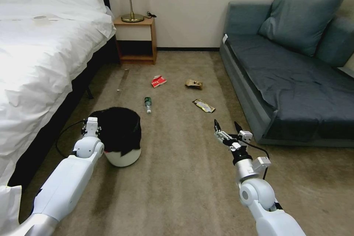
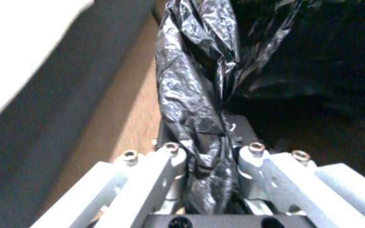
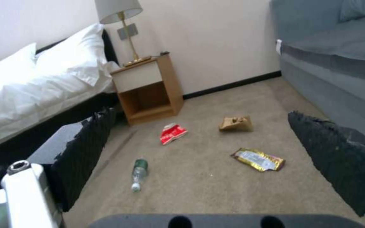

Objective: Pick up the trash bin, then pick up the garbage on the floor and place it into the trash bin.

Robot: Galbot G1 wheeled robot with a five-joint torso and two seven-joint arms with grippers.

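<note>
The trash bin (image 1: 123, 155), white with a black bag (image 2: 199, 104) draped over its rim, is on the carpet beside the bed. My left gripper (image 1: 91, 125) is at the bin's left rim, shut on the rim and the bunched bag. My right gripper (image 1: 227, 125) hovers open over the carpet near the sofa, holding nothing, its dark pads (image 3: 85, 148) spread wide. The garbage lies ahead on the floor: a clear bottle (image 1: 148, 104), a red-and-white packet (image 1: 158, 81), a tan paper bag (image 1: 194, 84) and a yellow-black wrapper (image 1: 203, 105), the nearest to the right gripper.
A white bed (image 1: 40, 66) runs along the left. A blue-grey sofa (image 1: 291, 81) lines the right. A wooden nightstand (image 1: 135, 40) with a lamp stands against the far wall. Open carpet lies between bed and sofa.
</note>
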